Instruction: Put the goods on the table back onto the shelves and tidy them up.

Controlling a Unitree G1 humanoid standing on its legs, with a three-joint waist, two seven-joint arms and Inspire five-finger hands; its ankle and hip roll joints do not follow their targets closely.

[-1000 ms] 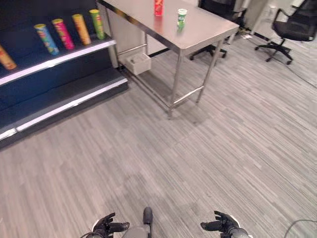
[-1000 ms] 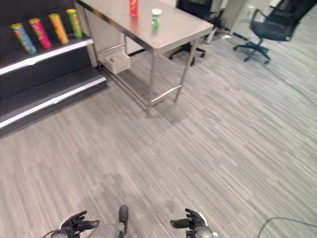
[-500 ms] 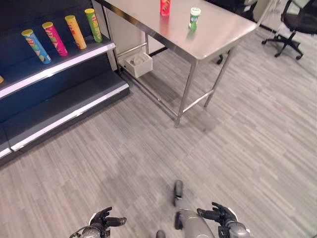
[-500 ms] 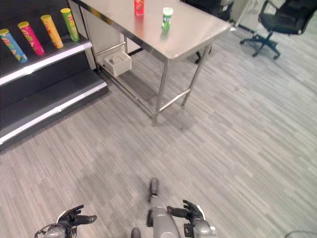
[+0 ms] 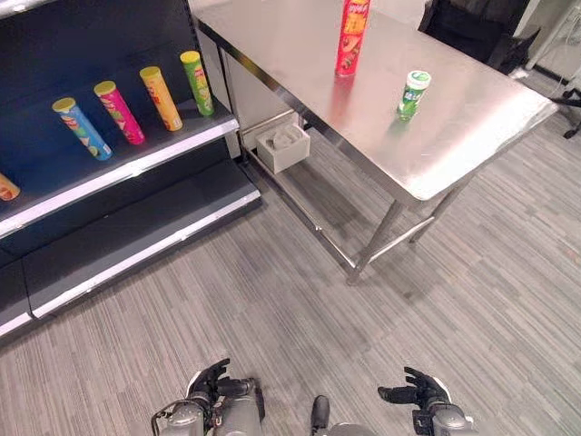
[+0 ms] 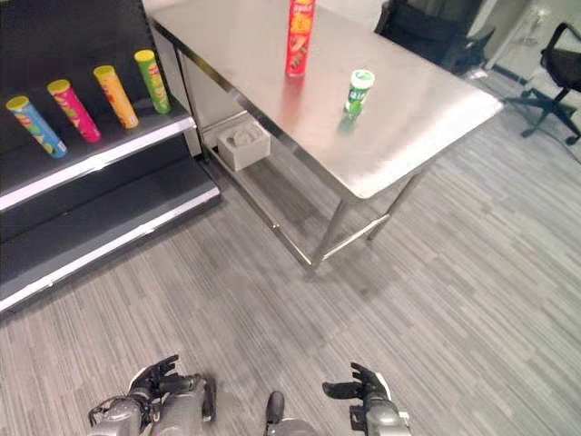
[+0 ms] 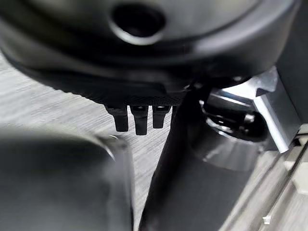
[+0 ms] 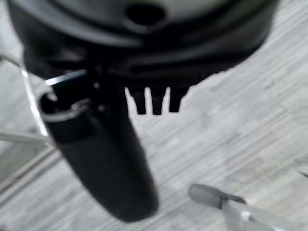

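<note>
- Red can (image 5: pixel 350 36) and green can (image 5: pixel 412 94): both upright on the steel bench (image 5: pixel 472 136), well apart.
- Shelf (image 5: pixel 136 159), left of the bench: blue can (image 5: pixel 82 129), pink can (image 5: pixel 120 113), orange can (image 5: pixel 161 98) and a second green can (image 5: pixel 197 83), in a row, standing upright.
- Left hand (image 5: pixel 211 386): low over the floor, fingers relaxed, holding nothing.
- Right hand (image 5: pixel 419 392): low over the floor, fingers spread, holding nothing.

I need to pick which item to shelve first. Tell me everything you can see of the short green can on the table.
The green can is a short tube with a white lid and printed green sides. It stands upright on the steel table, near the table's right end, apart from the taller red can standing farther back. Nothing touches it but the tabletop, which reflects it faintly. Neither hand is near it.
</note>
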